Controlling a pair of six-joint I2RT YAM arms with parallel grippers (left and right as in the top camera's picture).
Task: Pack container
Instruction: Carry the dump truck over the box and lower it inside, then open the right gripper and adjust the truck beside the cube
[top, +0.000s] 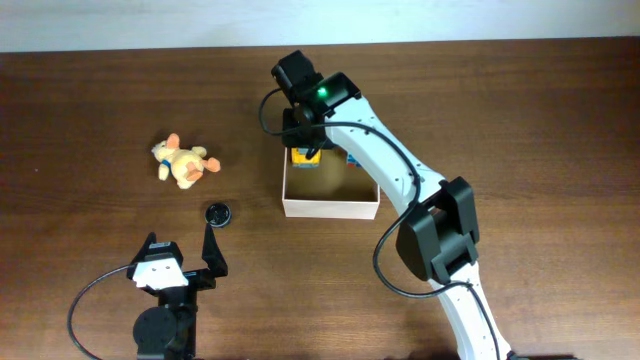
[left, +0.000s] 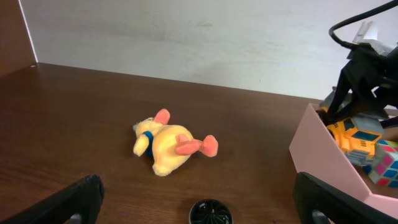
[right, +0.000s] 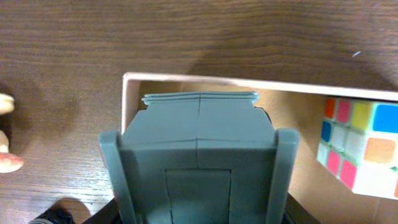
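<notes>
Container (top: 330, 209): shallow open cardboard box, white outside, tan inside, sitting flat on the wood table (top: 520, 120) at centre, just right of the loose toys. Already inside are a yellow-orange blocky toy (top: 305, 157) in the far-left corner and a colour cube (right: 357, 143) at the far-right side, apart from each other.

Handling guess: the box is light, with thin walls that are stiff enough but will flex, and it likely slides on the smooth wood if nudged. If it needs moving, pinch one side wall at the rim, not a corner. Better to leave it put and drop the items in from above.

Right gripper (right: 199, 106) is over the box's far-left corner, right above the yellow toy. In the wrist view its fingers look part shut with the toy's grey top between them. The rest of the toy is hidden there, but it is likely held.

Outside the box, a plush duck (top: 182, 162) lies on its side well left of it. It looks soft, light and squashy, so grab the body mid-section. A small black round piece (top: 218, 213) sits between the duck and the box, nearer the left arm. It is low and looks hard, probably fiddly to pinch.

Left gripper (top: 182, 255) is near the front edge, spread wide, holding nothing, and faces the duck and the black piece.
</notes>
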